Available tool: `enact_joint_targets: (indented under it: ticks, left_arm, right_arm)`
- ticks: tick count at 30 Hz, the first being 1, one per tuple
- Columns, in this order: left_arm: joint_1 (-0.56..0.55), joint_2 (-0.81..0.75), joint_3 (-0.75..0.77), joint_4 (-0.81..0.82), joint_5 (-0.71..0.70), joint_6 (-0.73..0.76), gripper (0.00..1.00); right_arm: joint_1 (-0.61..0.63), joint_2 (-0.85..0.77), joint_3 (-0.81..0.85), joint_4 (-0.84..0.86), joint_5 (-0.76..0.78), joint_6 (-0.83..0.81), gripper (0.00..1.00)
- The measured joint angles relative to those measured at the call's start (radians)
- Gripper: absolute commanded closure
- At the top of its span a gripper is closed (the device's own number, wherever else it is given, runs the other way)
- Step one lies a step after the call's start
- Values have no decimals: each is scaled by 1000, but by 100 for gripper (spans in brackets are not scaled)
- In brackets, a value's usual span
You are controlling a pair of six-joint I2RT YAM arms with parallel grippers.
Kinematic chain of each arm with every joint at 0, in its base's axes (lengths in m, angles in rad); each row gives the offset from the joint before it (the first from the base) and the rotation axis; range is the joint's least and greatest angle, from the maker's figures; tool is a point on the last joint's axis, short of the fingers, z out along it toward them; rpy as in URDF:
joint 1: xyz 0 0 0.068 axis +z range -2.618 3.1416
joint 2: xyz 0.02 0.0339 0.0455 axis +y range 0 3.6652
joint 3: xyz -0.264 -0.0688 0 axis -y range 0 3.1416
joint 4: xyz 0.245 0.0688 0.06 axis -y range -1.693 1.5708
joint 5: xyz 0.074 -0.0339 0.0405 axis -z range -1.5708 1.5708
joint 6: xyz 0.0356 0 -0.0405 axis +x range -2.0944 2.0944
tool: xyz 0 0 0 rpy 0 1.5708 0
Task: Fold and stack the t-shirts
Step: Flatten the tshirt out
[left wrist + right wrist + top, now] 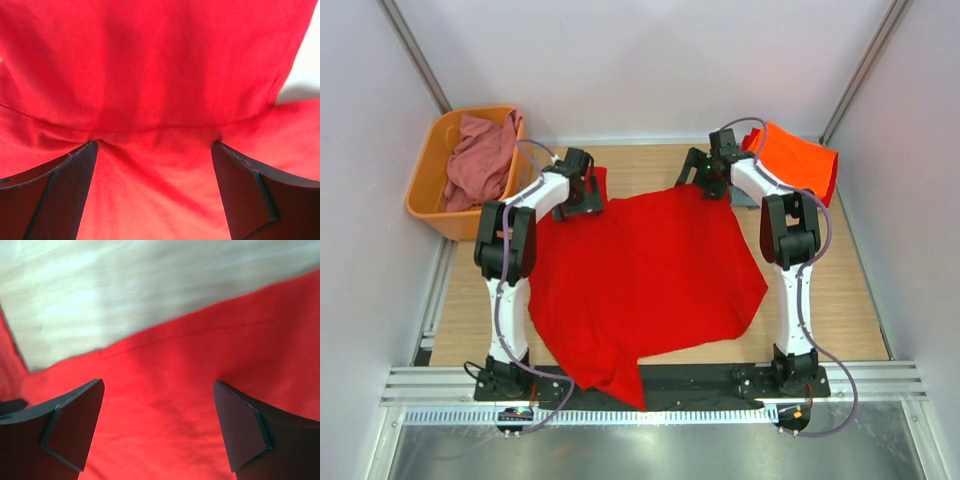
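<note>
A large bright red t-shirt (645, 275) lies spread over the middle of the table, its lower corner hanging over the near edge. My left gripper (582, 195) is at the shirt's far left corner. In the left wrist view (155, 150) the jaws stand wide open, with red cloth (160, 75) filling the view and rumpled between the fingertips (70, 185). My right gripper (705, 178) is at the shirt's far right edge. In the right wrist view (159, 390) it is open above the red cloth (200, 390), close to the hem. A folded orange t-shirt (800, 160) lies at the back right.
An orange plastic basket (425, 185) at the back left holds a dusty rose shirt (480, 155). A grey-blue patch of cloth (745, 197) shows under the orange shirt's near edge. Bare wood (125, 285) lies just beyond the red shirt's hem. White walls enclose the table.
</note>
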Motion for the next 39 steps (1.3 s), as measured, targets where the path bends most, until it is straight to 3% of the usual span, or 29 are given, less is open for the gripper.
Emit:
enact_joint_targets:
  ticks: [10, 15, 21, 27, 30, 31, 33, 34, 39]
  left_arm:
    - [33, 347, 591, -186, 5, 95, 5]
    - [34, 349, 633, -226, 30, 114, 2]
    - [14, 47, 389, -230, 18, 124, 1]
    - [-42, -514, 51, -192, -2, 121, 2]
    - [-80, -774, -155, -179, 0, 121, 2]
    - [-89, -838, -223, -178, 2, 119, 3]
    - [-99, -986, -399, -179, 14, 112, 3]
    - [-100, -1065, -510, -190, 23, 101, 3]
    - [-101, -1306, -768, -226, 48, 66, 1]
  right_arm:
    - [-61, 129, 210, -13, -34, 32, 4]
    - [-56, 151, 255, -32, -78, 5, 4]
    - [-7, 16, 169, -113, -18, -51, 3]
    - [122, -488, -187, -153, 177, -93, 7]
    - [172, -755, -408, -148, 248, -86, 20]
    - [177, -815, -475, -140, 262, -80, 31]
    - [183, -914, -623, -159, 296, -64, 41]
    - [188, -940, -685, -162, 311, -55, 46]
    - [235, -904, -890, -246, 351, -26, 58]
